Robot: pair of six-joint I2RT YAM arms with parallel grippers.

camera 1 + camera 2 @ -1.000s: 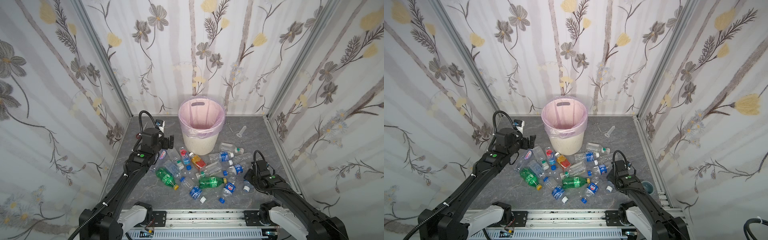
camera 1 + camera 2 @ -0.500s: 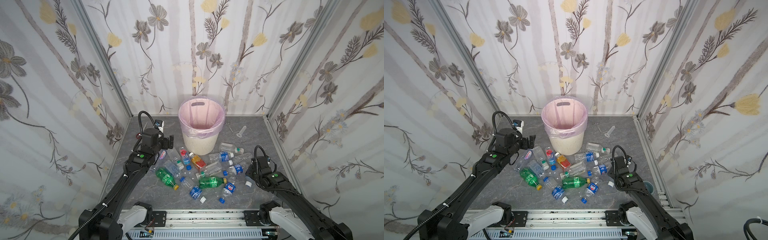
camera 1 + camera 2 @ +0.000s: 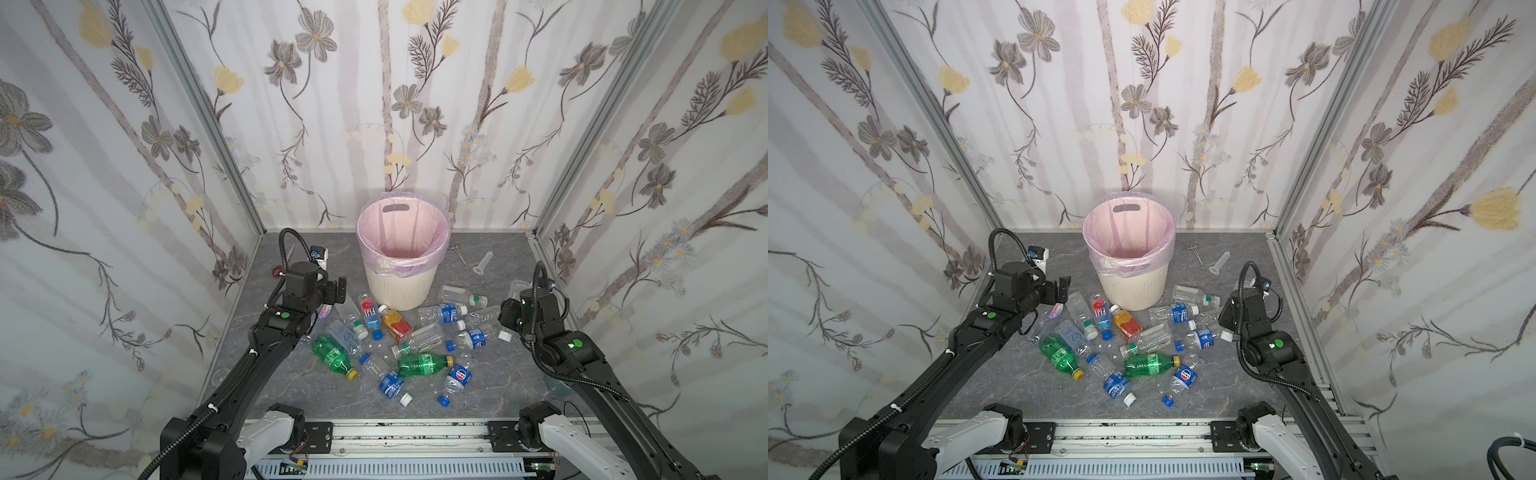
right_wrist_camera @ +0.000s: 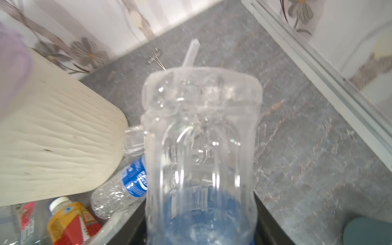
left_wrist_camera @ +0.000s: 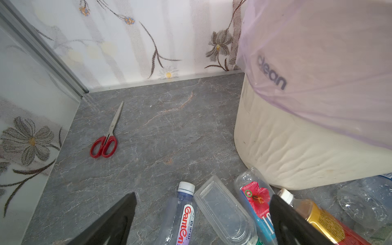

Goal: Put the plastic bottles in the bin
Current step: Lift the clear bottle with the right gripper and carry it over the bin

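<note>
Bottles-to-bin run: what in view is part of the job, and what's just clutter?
Job:
- bin
- green bottles
- orange bottle
- clear bottle, and the other clear blue-label ones on the floor

Lying about:
- red scissors
- forceps
- clear tube

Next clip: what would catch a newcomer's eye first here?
The cream bin with its pink liner stands at the back middle of the grey table, no bottle showing inside. Just in front of it sprawls a heap of plastic bottles, two green and one orange among the clear ones. The right gripper is shut on a clear bottle, which fills the right wrist view.
</note>
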